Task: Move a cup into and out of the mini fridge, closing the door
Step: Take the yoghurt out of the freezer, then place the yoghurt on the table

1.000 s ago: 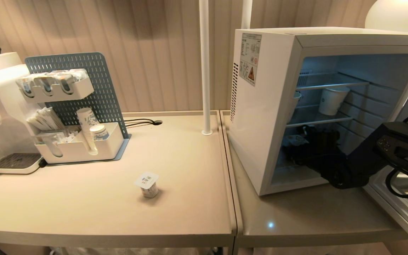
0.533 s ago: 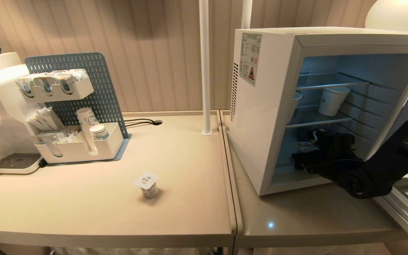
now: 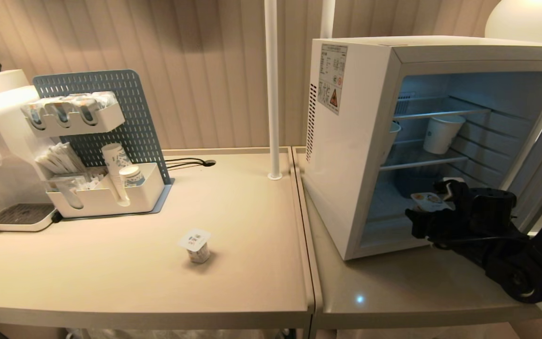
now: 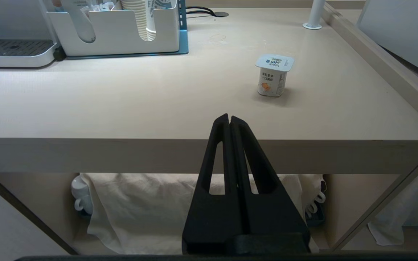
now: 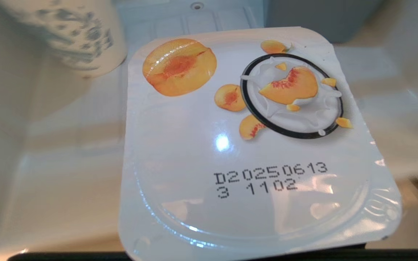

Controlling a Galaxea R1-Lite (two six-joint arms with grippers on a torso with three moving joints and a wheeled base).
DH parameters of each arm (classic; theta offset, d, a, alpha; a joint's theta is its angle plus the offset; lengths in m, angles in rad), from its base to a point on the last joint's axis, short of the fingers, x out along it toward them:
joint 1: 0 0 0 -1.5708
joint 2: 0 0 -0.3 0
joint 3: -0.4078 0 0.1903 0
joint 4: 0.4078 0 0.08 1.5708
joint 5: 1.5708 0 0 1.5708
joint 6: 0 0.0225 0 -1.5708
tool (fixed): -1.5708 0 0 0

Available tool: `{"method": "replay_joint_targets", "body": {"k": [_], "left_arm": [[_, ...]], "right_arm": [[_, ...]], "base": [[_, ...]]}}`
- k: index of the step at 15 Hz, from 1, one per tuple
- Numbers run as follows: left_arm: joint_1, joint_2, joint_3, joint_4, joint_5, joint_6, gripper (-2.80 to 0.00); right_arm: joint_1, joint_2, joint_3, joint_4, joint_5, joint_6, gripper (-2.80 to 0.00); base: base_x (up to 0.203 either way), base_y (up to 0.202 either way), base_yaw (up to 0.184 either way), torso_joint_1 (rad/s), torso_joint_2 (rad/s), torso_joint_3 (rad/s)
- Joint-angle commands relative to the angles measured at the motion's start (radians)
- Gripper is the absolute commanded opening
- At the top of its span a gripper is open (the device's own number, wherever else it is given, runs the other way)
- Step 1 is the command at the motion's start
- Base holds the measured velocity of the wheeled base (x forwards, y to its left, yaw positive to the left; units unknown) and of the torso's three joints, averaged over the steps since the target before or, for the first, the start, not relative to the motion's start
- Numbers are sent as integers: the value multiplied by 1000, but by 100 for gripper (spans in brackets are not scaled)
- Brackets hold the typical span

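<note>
Right gripper [image 3: 428, 214] clamped peach yogurt cup [image 3: 427, 200] upright, foil lid up, at mini fridge [image 3: 355, 141] mouth.

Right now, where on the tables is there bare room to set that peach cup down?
Widest bare patch: the left table, between the organizer rack and the yogurt cup on the table, and right of it. A narrower strip lies before the mini fridge, crowded by the right gripper holding the peach-lidded cup.
</note>
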Motion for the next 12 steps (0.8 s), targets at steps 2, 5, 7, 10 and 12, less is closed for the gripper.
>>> {"method": "replay_joint_targets", "body": {"k": [2, 5, 7, 10, 12], "left_arm": [[0, 2, 0, -2, 0, 0, -280], [0, 2, 0, 0, 0, 0, -280], [0, 2, 0, 0, 0, 1, -280], [-1, 2, 0, 0, 0, 1, -280], [-1, 2, 0, 0, 0, 0, -280]], "right_arm": [[1, -124, 121, -46, 1, 1, -280], [5, -350, 210, -41, -48, -1, -280], [19, -564, 246, 26, -159, -2, -280], [60, -984, 246, 301, -237, -8, -280], [80, -1278, 185, 644, -266, 8, -280]], "base": [[0, 0, 0, 0, 0, 0], [0, 0, 0, 0, 0, 0], [0, 0, 0, 0, 0, 0], [0, 0, 0, 0, 0, 0], [0, 0, 0, 0, 0, 0]]}}
